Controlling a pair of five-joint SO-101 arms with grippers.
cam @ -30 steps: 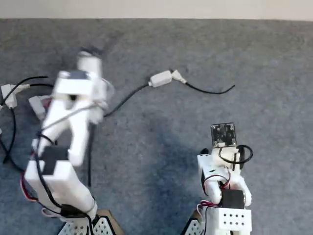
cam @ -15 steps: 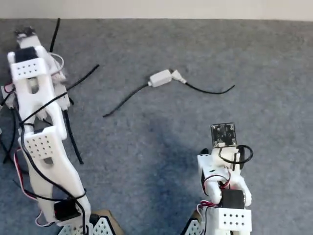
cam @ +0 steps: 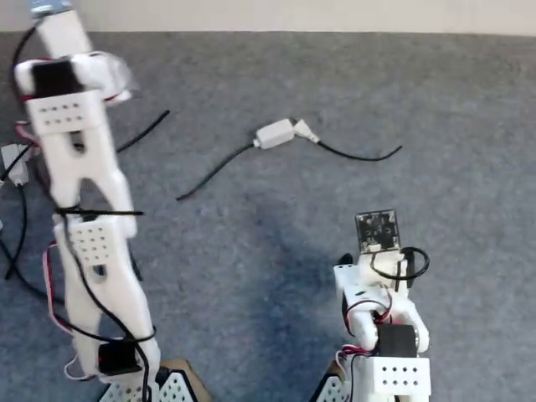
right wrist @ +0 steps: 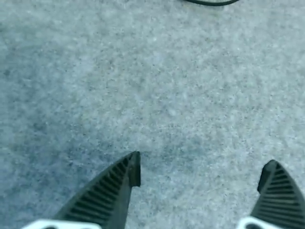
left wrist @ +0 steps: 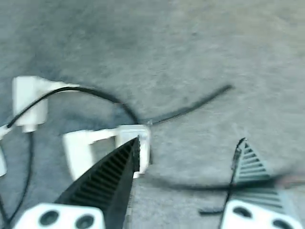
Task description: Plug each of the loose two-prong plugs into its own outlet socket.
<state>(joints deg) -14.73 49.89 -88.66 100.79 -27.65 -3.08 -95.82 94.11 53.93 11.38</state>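
A white plug and socket pair [cam: 277, 134] lies joined near the table's middle, with black cables trailing off both ends. At the far left edge sits another white plug [cam: 14, 159] on a black cable. My left arm [cam: 74, 126] stretches toward the far left corner. Its gripper [left wrist: 188, 143] is open above a white socket block [left wrist: 86, 145], a white plug [left wrist: 28, 100] and a black cable [left wrist: 190, 107]; nothing sits between the fingers. My right gripper [right wrist: 202, 162] is open over bare carpet, with that arm [cam: 378, 293] folded near the front right.
Grey carpet [cam: 435, 100] covers the table. A loose black cable end [cam: 142, 130] lies beside the left arm. More black cables [cam: 17, 243] loop at the left edge. A cable curve [right wrist: 209, 2] lies just ahead of the right gripper.
The left arm swung from the middle left out to the far left corner and stretched farther back. The right arm barely shifted. The joined pair stayed put.
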